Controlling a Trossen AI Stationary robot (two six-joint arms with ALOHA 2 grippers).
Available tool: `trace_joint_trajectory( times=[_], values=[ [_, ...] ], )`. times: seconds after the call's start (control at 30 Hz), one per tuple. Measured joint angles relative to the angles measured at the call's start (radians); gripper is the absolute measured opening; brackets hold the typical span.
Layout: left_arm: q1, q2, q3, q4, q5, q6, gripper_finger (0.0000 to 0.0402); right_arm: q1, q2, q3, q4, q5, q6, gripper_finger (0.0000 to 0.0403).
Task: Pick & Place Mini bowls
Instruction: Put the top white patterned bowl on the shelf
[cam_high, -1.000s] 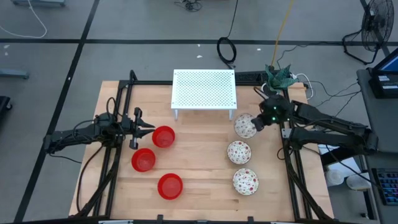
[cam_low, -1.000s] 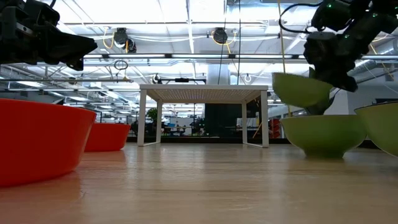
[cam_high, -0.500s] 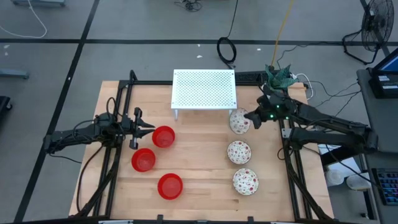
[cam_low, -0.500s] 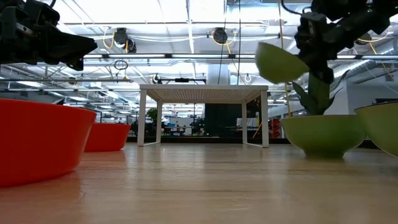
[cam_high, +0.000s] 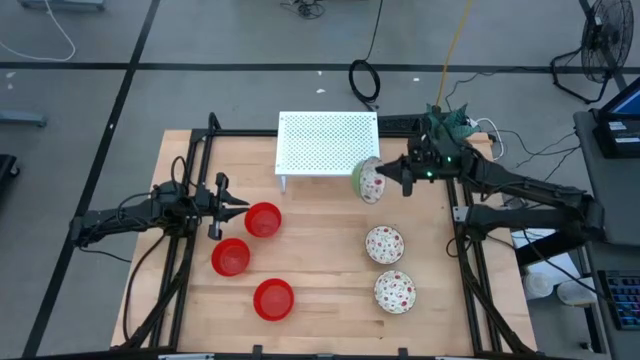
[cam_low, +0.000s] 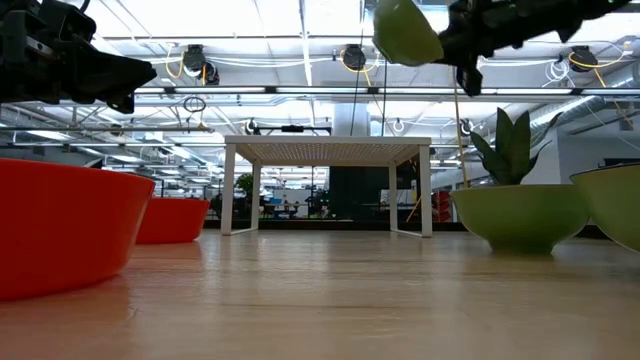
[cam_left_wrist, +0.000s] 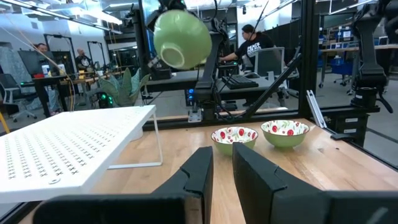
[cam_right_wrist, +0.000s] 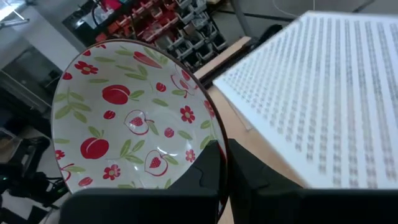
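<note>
Open workshop with grey floor and ceiling lights; our pale wooden tabletop (cam_high: 320, 260) carries a white perforated metal stand (cam_high: 328, 143) at its far edge. The right hand (cam_high: 392, 178) is pinched shut on the rim of a small round patterned bowl, white inside with red fruit and flowers, green outside (cam_high: 368, 180), carried tilted in the air just beside the stand's near right corner; the low view shows it well above the stand's top. Two matching patterned bowls (cam_high: 384, 243) (cam_high: 394, 291) sit on the tabletop's right side, three glossy red round bowls (cam_high: 263, 219) (cam_high: 231, 257) (cam_high: 273, 299) on the left. The left hand (cam_high: 228, 205) waits just beside the farthest red bowl, fingers a little apart, holding nothing. We judge the step to be carrying, with placing next: the bowl needs moving over the stand, levelling, lowering and release. Against a second ago, the bowl has risen and travelled from the right-hand row toward the stand and tipped further; the left arm and the other bowls have not moved.
</note>
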Motion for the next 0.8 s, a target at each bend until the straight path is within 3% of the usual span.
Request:
trace_joint_trajectory(
  times=[0.2, 0.6, 0.8],
  values=[
    [0.000, 0.000, 0.000, 0.000, 0.000, 0.000, 0.0065, 0.000, 0.153, 0.251, -0.100, 0.000, -0.024, 0.0001],
    [0.000, 0.000, 0.000, 0.000, 0.000, 0.000, 0.0065, -0.091, 0.566, 0.943, -0.529, 0.005, -0.112, 0.0000],
    [0.000, 0.000, 0.000, 0.000, 0.000, 0.000, 0.0065, -0.174, 0.710, 1.105, -0.657, 0.004, -0.108, 0.0000]
  ],
)
